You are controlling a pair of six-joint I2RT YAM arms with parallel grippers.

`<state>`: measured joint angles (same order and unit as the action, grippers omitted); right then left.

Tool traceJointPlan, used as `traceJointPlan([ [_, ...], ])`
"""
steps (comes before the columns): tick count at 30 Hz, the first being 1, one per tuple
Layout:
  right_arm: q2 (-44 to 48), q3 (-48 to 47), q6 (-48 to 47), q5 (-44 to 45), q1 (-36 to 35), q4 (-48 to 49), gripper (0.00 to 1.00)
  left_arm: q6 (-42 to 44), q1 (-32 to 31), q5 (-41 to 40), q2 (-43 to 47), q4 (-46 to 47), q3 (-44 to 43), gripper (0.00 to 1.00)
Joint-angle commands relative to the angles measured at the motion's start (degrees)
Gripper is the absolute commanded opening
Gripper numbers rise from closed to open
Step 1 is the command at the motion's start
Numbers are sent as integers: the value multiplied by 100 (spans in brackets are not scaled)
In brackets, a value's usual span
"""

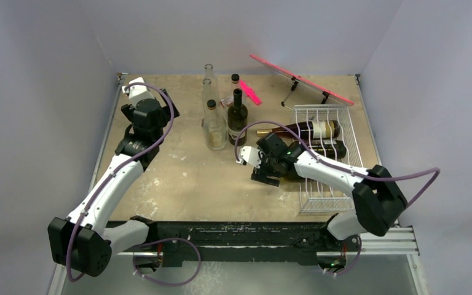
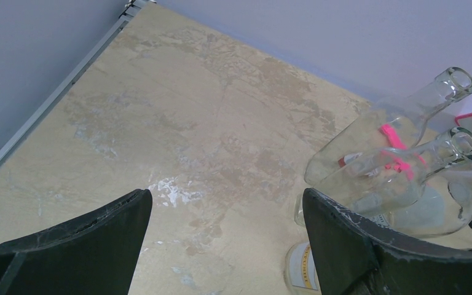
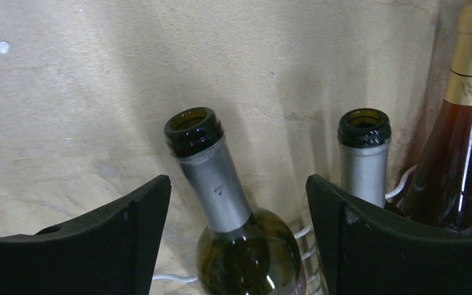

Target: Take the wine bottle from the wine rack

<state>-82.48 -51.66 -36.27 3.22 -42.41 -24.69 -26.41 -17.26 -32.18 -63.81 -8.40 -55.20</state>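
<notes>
The white wire wine rack (image 1: 335, 117) stands at the right of the table. Several wine bottles lie in it, necks pointing left. In the right wrist view a green bottle with a silver foil neck (image 3: 218, 184) lies between my fingers. A second silver-necked bottle (image 3: 362, 157) and an amber bottle with gold foil (image 3: 467, 129) lie to its right. My right gripper (image 3: 238, 181) is open, one finger on each side of the green bottle's neck, not touching it. In the top view it sits at the rack's left side (image 1: 264, 177). My left gripper (image 2: 227, 193) is open and empty above the table's far left (image 1: 138, 92).
Clear empty bottles (image 1: 214, 126) and an upright dark wine bottle (image 1: 237, 117) stand together at the back middle; the clear ones also show in the left wrist view (image 2: 399, 153). A pink flat board on a stand (image 1: 301, 80) leans at the back right. Grey walls enclose the table.
</notes>
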Motion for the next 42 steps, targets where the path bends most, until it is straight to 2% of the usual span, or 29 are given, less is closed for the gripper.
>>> traceJointPlan([
  [1,-395,-100,-214,380,-73,220,81,-4,37,-32,-30,146,-255,92],
  [9,-1014,-26,-213,1091,-193,329,67,16,38,-86,-30,137,-256,92],
  [17,-1020,103,-252,1365,-197,422,62,-4,40,-60,-16,147,-261,92],
  [30,-859,-20,-135,602,-502,258,33,16,37,-105,27,142,-246,92],
  [42,-968,-325,279,722,-1213,490,13,20,33,-114,-38,164,-223,92],
])
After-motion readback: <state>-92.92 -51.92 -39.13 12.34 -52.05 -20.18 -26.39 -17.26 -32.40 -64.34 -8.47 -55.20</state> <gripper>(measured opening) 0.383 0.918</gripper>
